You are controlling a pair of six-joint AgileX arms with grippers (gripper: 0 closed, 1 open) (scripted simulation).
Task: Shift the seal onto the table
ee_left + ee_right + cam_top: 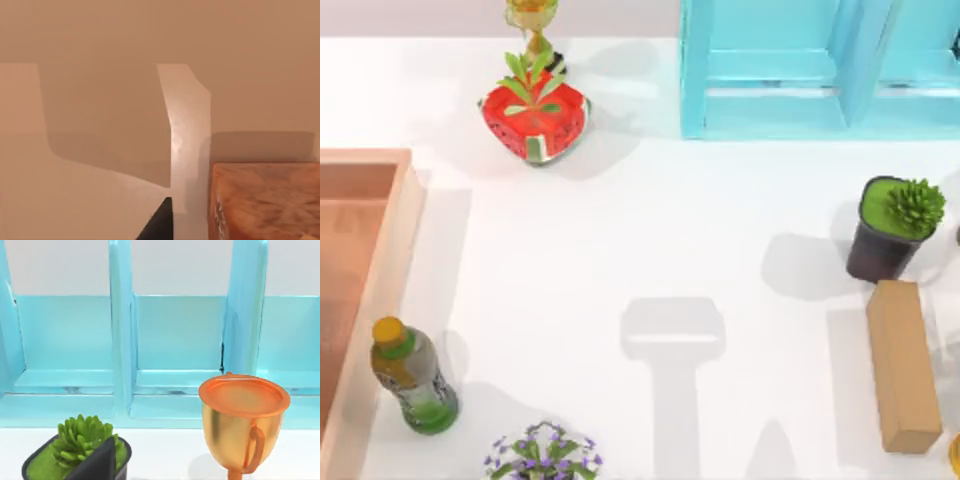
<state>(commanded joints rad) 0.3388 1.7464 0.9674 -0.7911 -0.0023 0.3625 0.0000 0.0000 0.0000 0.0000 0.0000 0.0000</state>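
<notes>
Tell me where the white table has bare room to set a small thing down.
Widest bare patch: the table middle, between the red planter, the blue shelf, the succulent pot and the bottle. Also free: the front strip between the purple flowers and the wood block. The right edge is crowded.

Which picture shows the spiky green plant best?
The top view: the plant stands whole there, black pot and all, beside the wood block. The right wrist view catches its leaves closer, but the pot is cut off at the edge.
</notes>
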